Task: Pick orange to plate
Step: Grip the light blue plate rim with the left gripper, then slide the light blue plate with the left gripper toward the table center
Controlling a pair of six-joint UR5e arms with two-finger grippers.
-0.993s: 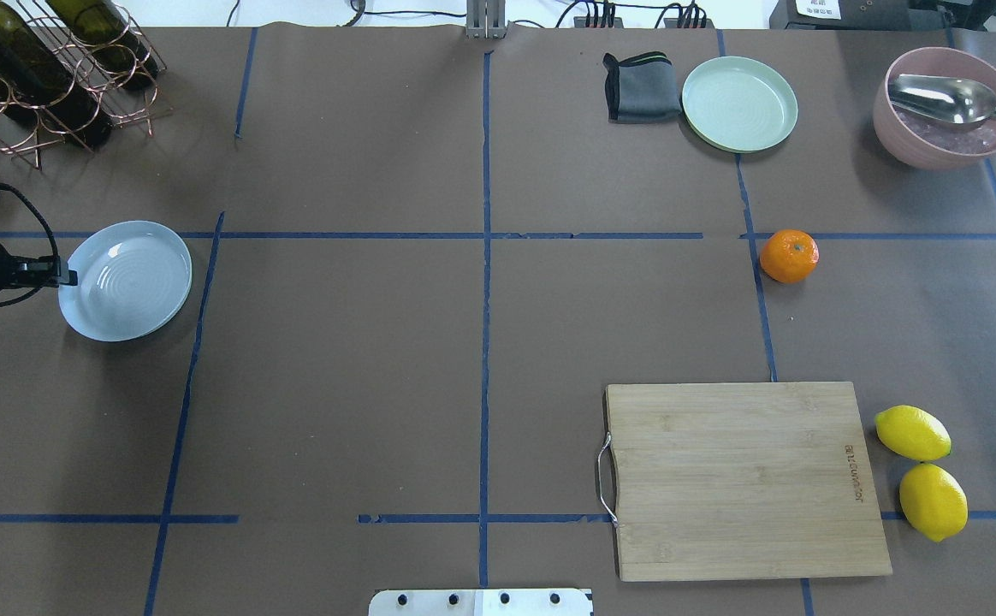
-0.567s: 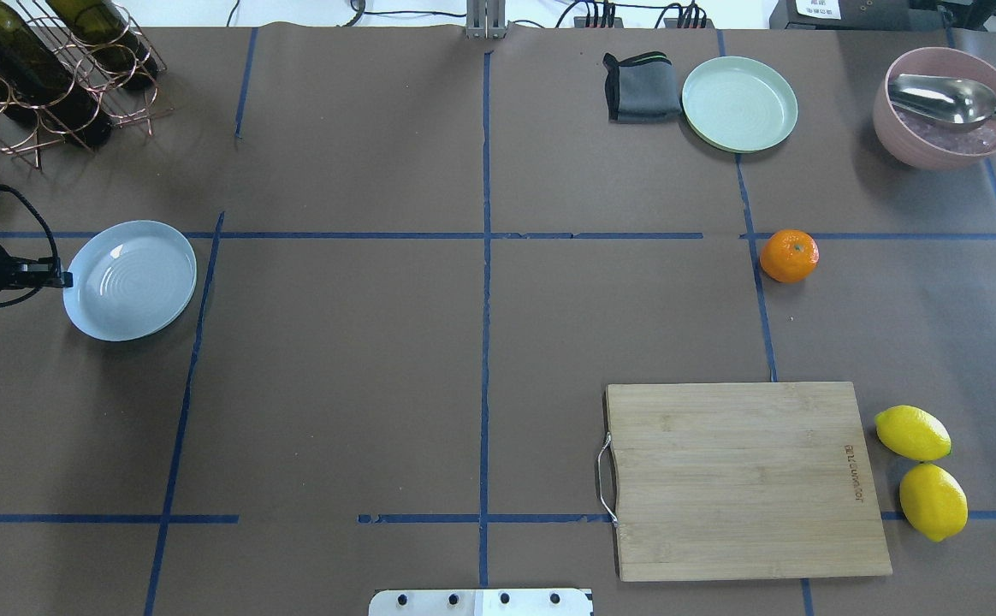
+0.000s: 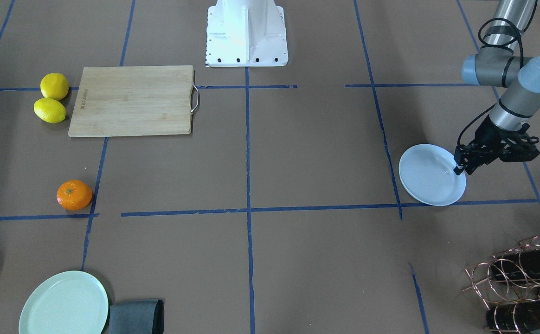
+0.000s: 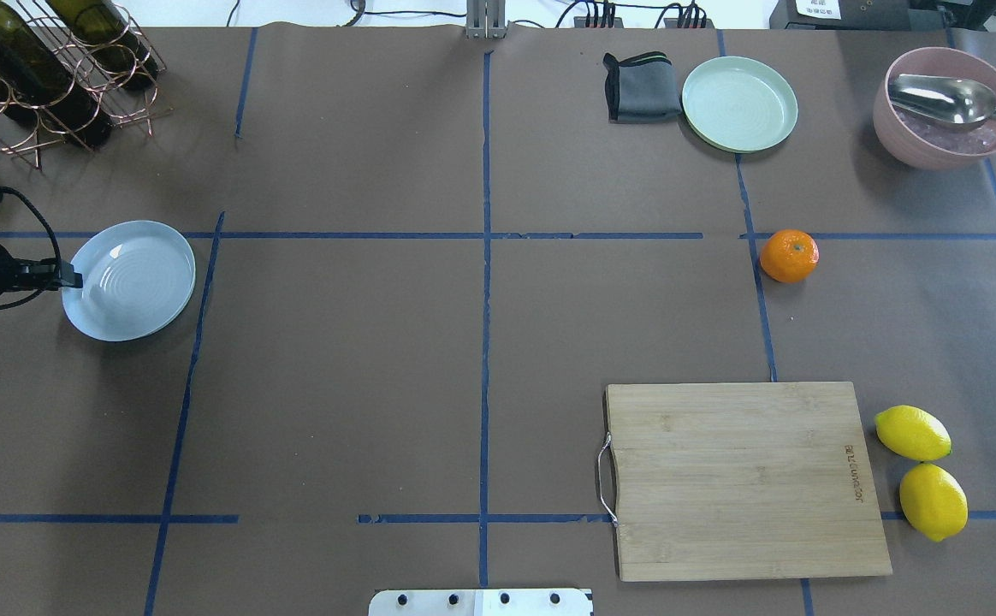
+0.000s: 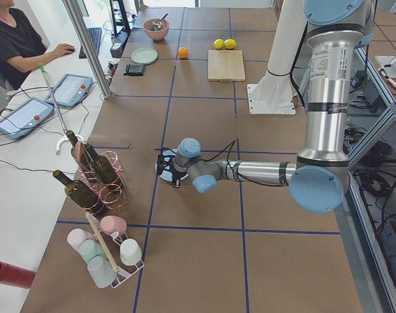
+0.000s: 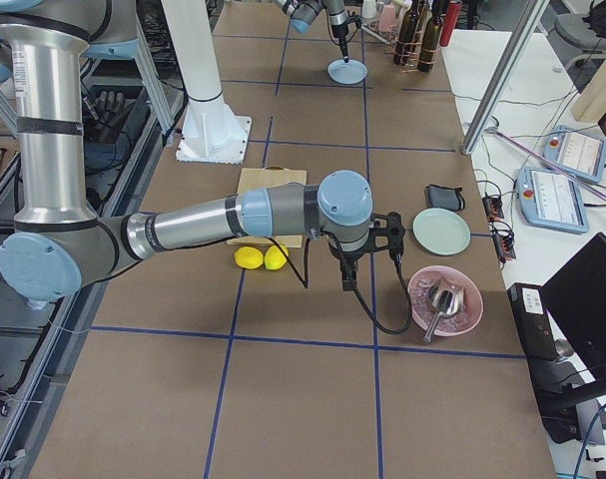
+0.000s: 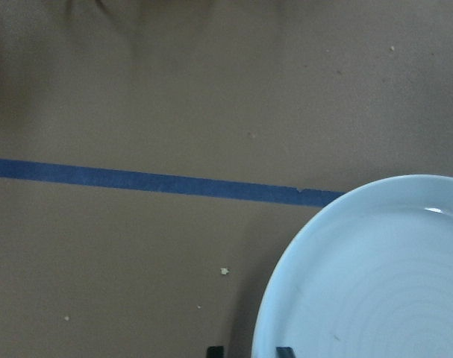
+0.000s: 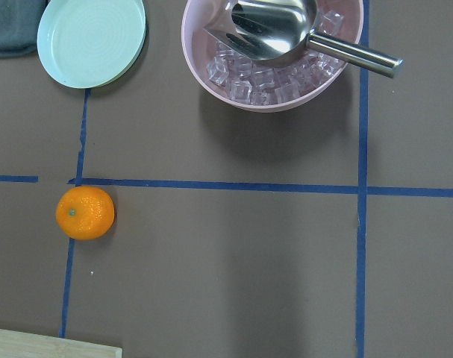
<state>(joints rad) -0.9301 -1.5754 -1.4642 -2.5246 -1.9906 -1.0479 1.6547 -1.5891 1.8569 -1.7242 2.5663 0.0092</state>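
The orange (image 4: 789, 256) rests on the brown table at the right, beside a blue tape line, and nothing touches it. It also shows in the right wrist view as the orange (image 8: 85, 213), low on the left. The pale bluish plate (image 4: 134, 282) lies far off at the left. My left gripper (image 4: 74, 279) is at the plate's left rim. In the left wrist view its fingertips (image 7: 215, 350) straddle the plate (image 7: 375, 283) at the rim, partly open. My right gripper (image 6: 348, 282) hangs above the table near the pink bowl; it is fully open.
A mint-green plate (image 4: 739, 103) and a grey cloth (image 4: 639, 85) sit at the back right, next to a pink bowl (image 4: 947, 107) with ice and a metal scoop. A wooden cutting board (image 4: 742, 479) and two lemons (image 4: 912, 432) lie front right. A wine rack (image 4: 44, 68) stands back left.
The bluish plate has shifted slightly to the right with the left gripper at its rim. The orange has not moved.
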